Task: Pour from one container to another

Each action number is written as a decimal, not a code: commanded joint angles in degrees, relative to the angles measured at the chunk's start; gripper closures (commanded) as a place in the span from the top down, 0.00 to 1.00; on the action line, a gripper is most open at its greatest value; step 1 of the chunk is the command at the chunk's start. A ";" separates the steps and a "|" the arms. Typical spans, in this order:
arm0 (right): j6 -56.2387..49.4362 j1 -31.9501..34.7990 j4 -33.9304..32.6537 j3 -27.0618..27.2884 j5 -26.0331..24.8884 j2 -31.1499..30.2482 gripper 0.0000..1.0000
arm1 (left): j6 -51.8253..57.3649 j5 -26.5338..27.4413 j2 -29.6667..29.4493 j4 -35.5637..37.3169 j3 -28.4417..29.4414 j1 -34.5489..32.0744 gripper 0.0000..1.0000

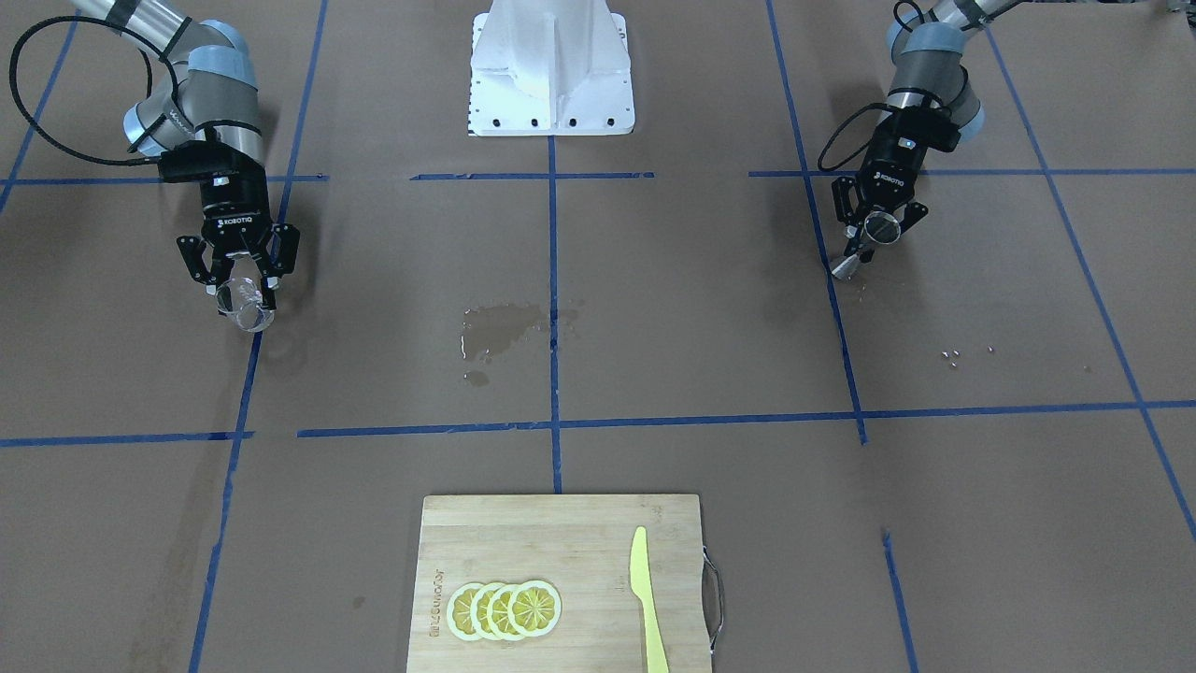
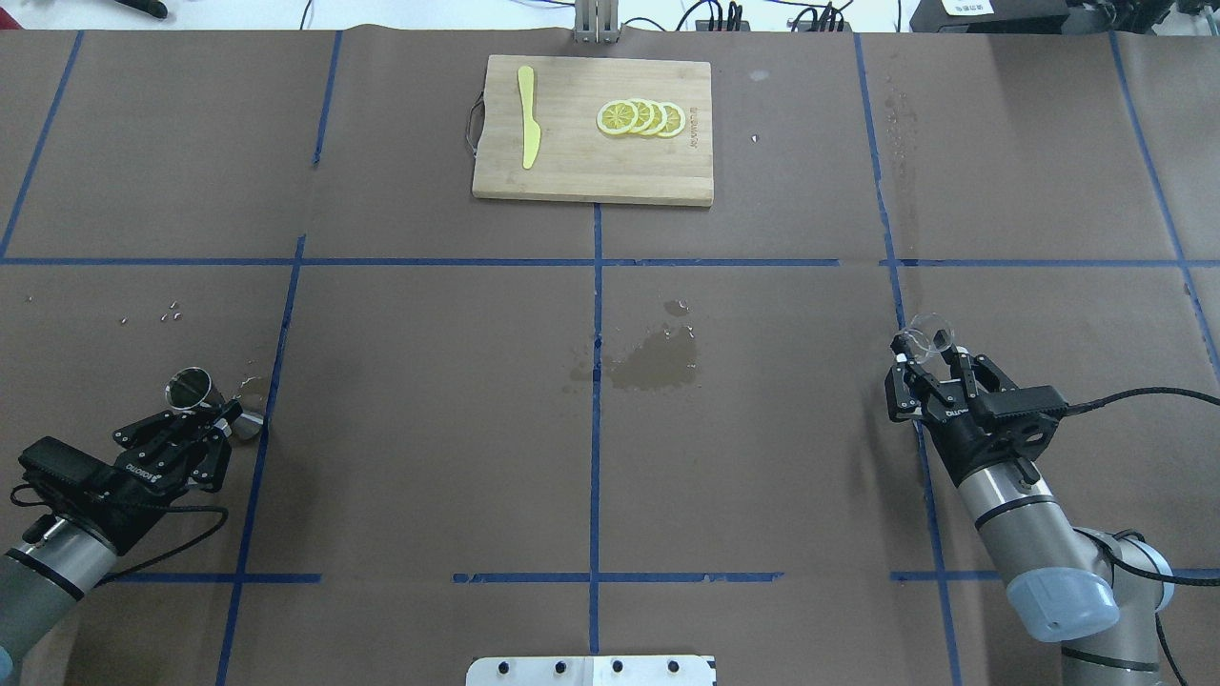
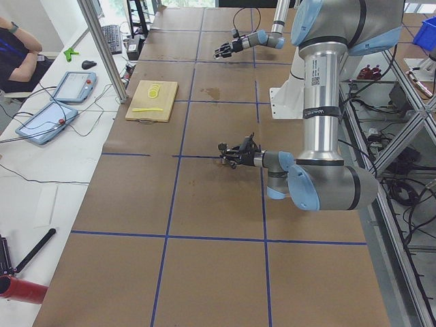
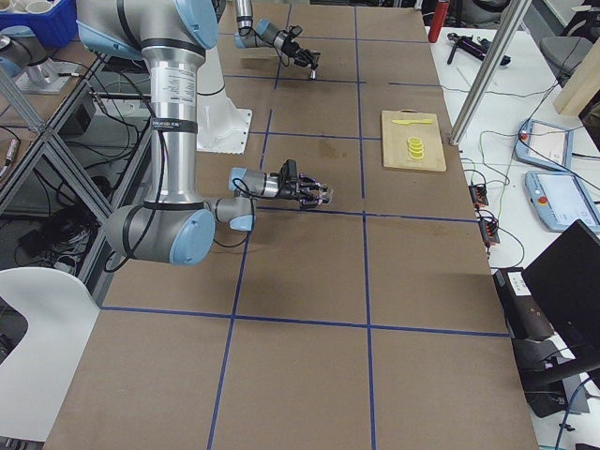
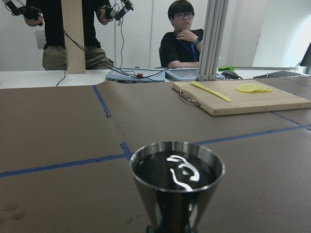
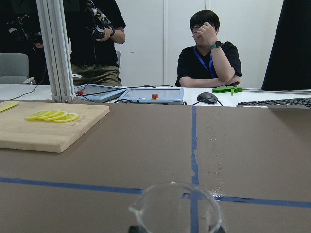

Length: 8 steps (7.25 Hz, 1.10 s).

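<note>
Right gripper point(image 1: 241, 282) has its jaws clamped on the small clear glass tumbler point(image 1: 245, 307), fingers on either side of its wall. The tumbler sits at the fingertips over a blue tape line point(image 1: 553, 243) on the robot's right side of the brown paper-covered table point(image 1: 701, 308). In the right wrist view only the tumbler's rim with a pour lip shows at the bottom edge; contents cannot be told. Left gripper point(image 1: 874, 234) has its jaws closed on the narrow waist of the shiny stainless-steel hourglass-shaped jigger point(image 1: 864, 245), on the robot's left side of the table just beside another tape line. Cannot tell whether its lower cone touches the paper. In the left wrist view the jigger's upper cup stands upright with a dark, glossy inside. The two grippers are well apart, at opposite sides. Between them, near the table's middle, is a dark wet patch point(image 1: 500, 327). A few small bits point(image 1: 953, 355) lie near the jigger. At the far edge from the robot is a rectangular bamboo cutting board point(image 1: 561, 551) with overlapping yellow lemon slices point(image 1: 505, 609) and a yellow plastic knife point(image 1: 647, 598) lying apart on it. Beyond the table are a seated person in a black shirt point(image 6: 209, 53) and a standing person point(image 6: 95, 39).
</note>
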 commanded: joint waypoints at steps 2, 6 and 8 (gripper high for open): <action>0.00 0.00 0.00 0.00 -0.02 0.00 0.00 | -0.01 0.00 -0.17 -0.06 0.86 0.20 0.00; 0.00 0.00 0.00 0.00 -0.02 -0.09 0.00 | 0.08 0.09 -0.17 -0.06 0.95 0.20 0.00; 0.00 0.00 0.00 0.00 -0.02 0.00 0.00 | 0.08 0.09 -0.26 -0.06 0.77 0.20 0.20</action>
